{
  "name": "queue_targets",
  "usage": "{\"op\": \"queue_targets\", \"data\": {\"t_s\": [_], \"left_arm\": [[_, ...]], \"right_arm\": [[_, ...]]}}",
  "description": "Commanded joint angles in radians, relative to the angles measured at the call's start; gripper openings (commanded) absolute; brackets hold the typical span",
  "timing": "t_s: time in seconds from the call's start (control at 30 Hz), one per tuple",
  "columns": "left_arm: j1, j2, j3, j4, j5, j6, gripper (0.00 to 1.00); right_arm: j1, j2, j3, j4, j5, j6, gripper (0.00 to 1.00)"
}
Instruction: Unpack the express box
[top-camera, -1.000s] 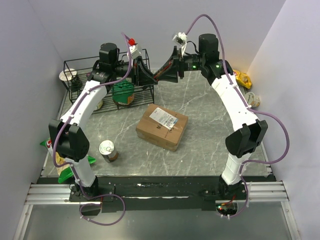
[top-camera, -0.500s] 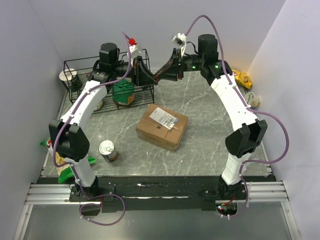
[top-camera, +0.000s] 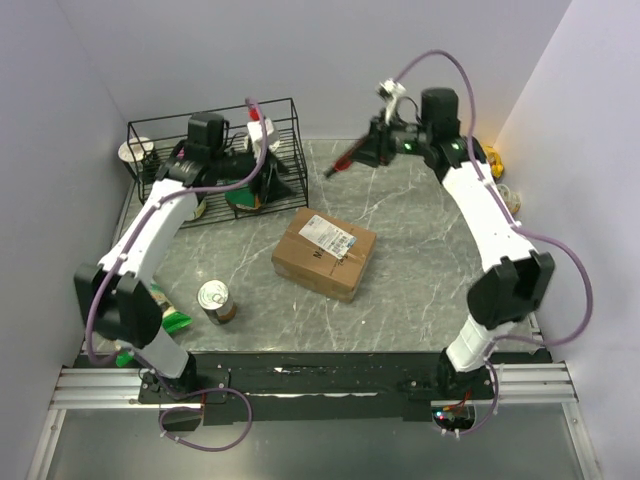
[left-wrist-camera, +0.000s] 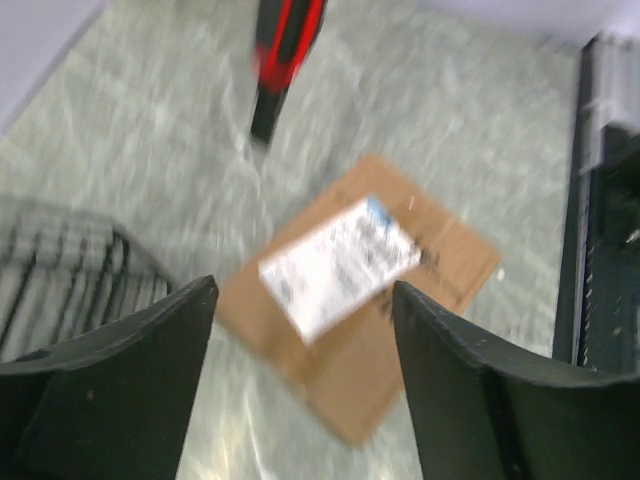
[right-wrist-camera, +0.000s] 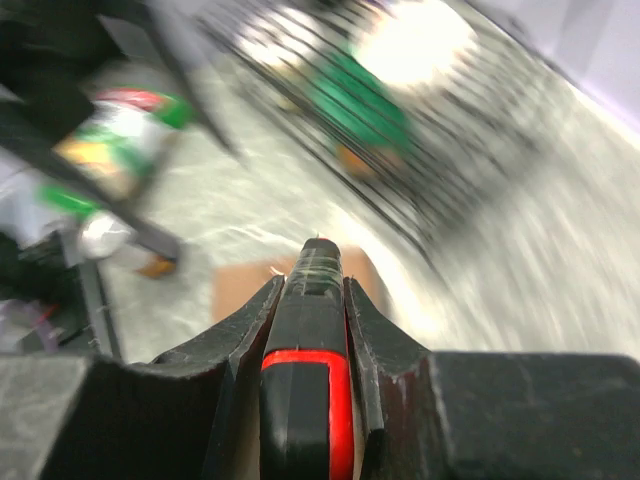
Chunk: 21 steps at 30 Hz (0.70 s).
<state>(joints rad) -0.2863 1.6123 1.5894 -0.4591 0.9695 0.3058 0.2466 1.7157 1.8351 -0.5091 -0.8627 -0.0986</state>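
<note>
**One express box (top-camera: 324, 253), closed, at the table's centre between two arms.**
Left gripper (left-wrist-camera: 300, 290), at 11 o'clock of the box, stands spread. Right gripper (right-wrist-camera: 313, 285), at 1 o'clock, pinches one red-and-black tool (right-wrist-camera: 297, 385). One wire basket (top-camera: 180, 116) sits at 10 o'clock, one tin can (top-camera: 215, 300) at 8 o'clock. The box's single white label (top-camera: 328, 235) is unreadable, and both wrist views are blurred.

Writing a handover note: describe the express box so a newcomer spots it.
On the grey marble table, look near the middle, clear of the far-left black wire basket. The express box is the brown carton, alone in bearing a white printed label.
</note>
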Motion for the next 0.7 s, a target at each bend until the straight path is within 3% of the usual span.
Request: {"op": "queue_targets", "data": {"t_s": [0.0, 0.2, 0.3, 0.37, 0.47, 0.67], "left_arm": [[0.003, -0.136, -0.149, -0.06, -0.173, 0.113, 0.81], [0.001, -0.204, -0.37, 0.033, -0.317, 0.133, 0.97], [0.001, -0.177, -0.378, 0.045, -0.33, 0.047, 0.96], [-0.001, -0.166, -0.381, 0.104, -0.369, -0.092, 0.96], [-0.016, -0.129, -0.388, 0.152, -0.469, -0.243, 0.98], [-0.047, -0.043, -0.358, 0.159, -0.537, -0.388, 0.86]], "right_arm": [[-0.013, -0.233, -0.306, 0.17, 0.29, 0.016, 0.0], [-0.01, -0.381, -0.511, 0.172, 0.539, 0.092, 0.0], [-0.015, -0.447, -0.583, 0.158, 0.735, 0.14, 0.0], [-0.013, -0.482, -0.609, 0.136, 0.88, 0.164, 0.0], [-0.018, -0.499, -0.639, 0.11, 0.945, 0.165, 0.0], [-0.026, -0.522, -0.681, 0.087, 0.897, 0.184, 0.0]]}}
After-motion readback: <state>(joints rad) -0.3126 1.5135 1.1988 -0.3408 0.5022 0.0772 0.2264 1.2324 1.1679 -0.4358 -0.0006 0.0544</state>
